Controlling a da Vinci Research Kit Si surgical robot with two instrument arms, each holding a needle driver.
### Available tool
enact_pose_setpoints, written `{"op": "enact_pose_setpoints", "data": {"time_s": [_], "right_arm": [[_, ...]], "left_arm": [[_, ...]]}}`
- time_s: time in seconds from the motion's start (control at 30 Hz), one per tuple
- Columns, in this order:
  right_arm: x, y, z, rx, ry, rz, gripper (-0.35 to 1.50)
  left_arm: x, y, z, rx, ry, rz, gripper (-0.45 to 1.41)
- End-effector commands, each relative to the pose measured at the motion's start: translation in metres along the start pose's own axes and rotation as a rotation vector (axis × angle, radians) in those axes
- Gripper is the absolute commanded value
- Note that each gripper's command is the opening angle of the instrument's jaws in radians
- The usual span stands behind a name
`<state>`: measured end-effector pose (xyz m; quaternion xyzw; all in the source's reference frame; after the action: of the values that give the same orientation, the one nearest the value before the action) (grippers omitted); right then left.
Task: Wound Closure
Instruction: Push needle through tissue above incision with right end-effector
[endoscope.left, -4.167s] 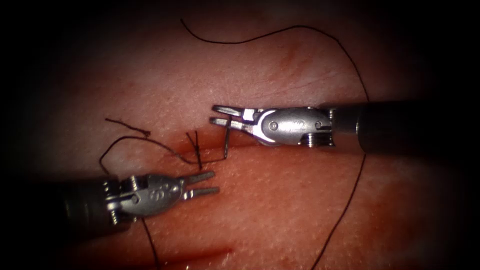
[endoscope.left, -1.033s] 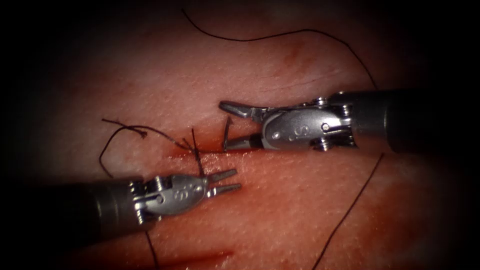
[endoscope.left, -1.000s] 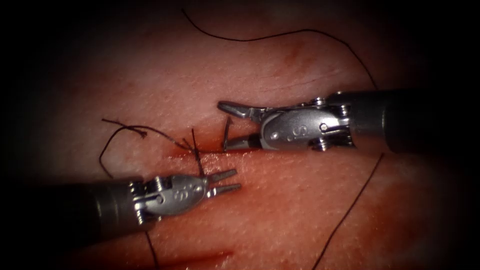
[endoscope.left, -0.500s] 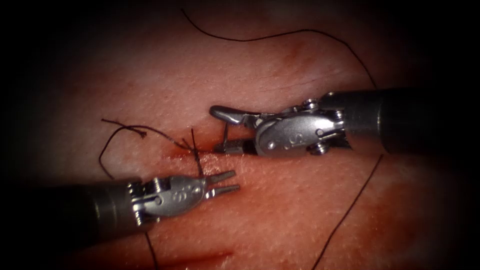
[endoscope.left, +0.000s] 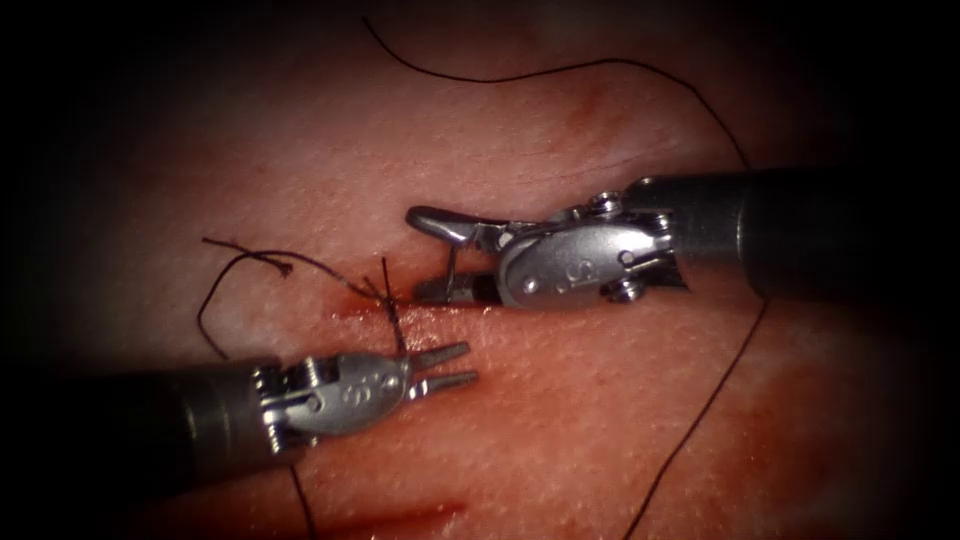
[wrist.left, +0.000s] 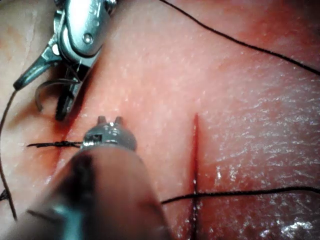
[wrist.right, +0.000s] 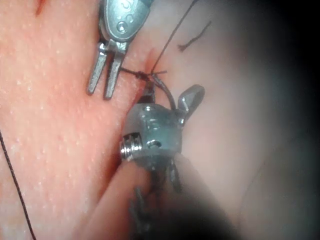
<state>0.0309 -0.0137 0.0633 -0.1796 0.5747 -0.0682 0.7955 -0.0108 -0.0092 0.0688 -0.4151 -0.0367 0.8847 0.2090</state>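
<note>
right tool (endoscope.left: 415, 254): jaws wide apart and clamping nothing. They straddle the needle (endoscope.left: 452, 268), one jaw above it and one down at the cut (endoscope.left: 345, 292).
left tool (endoscope.left: 468, 362): jaws narrowly parted and empty, tips just below the cut, near the tied stitch (endoscope.left: 392, 305).
needle: stands upright between the right tool's jaws, just right of the tied stitch. In the left wrist view its curve (wrist.left: 47, 92) hooks beside those jaws. We cannot tell whether its lower end sits in the tissue (endoscope.left: 560, 420).
thread (endoscope.left: 560, 70): one long slack loop across the tissue, passing behind the right shaft.
step (our judgement): the needle is free of both tools, and the right tool is placed for a fresh grasp.
next move calls for: jaws closing squarely on the needle's body without tipping it, staying clear of the stitch and thread.
</note>
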Motion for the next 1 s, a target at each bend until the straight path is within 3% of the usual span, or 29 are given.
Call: {"op": "enact_pose_setpoints", "data": {"time_s": [0.03, 0.07, 0.4, 0.6, 0.8, 0.87, 1.0], "right_arm": [[-0.0004, 0.0001, 0.0007, 0.051, -0.006, -0.002, -0.22], [-0.0004, 0.0001, 0.0007, 0.078, -0.009, -0.001, -0.35], [-0.0008, 0.0008, -0.0002, 0.1, 0.029, 0.032, -0.35], [-0.003, 0.0014, -0.002, 0.068, 0.154, 0.064, -0.35], [-0.0055, 0.001, -0.0016, 0.081, 0.184, 0.364, -0.35], [-0.0057, 0.0009, -0.0015, 0.082, 0.185, 0.397, -0.35], [-0.0072, 0.0, -0.0011, 0.127, 0.168, 0.691, -0.35]], "left_arm": [[-0.0001, 0.0, 0.0007, 0.0, 0.001, 0.001, -0.08], [-0.0001, 0.0, 0.0007, 0.0, 0.001, 0.001, -0.08], [0.0, 0.0001, 0.0005, 0.001, 0.0, 0.0, -0.08], [0.0006, -0.0004, 0.0006, -0.003, -0.001, -0.006, -0.08], [0.0017, -0.0011, 0.0013, -0.002, -0.005, -0.019, -0.08], [0.0017, -0.001, 0.0014, -0.001, -0.005, -0.019, -0.08], [0.0016, -0.001, 0.0013, -0.001, -0.005, -0.017, -0.08]]}}
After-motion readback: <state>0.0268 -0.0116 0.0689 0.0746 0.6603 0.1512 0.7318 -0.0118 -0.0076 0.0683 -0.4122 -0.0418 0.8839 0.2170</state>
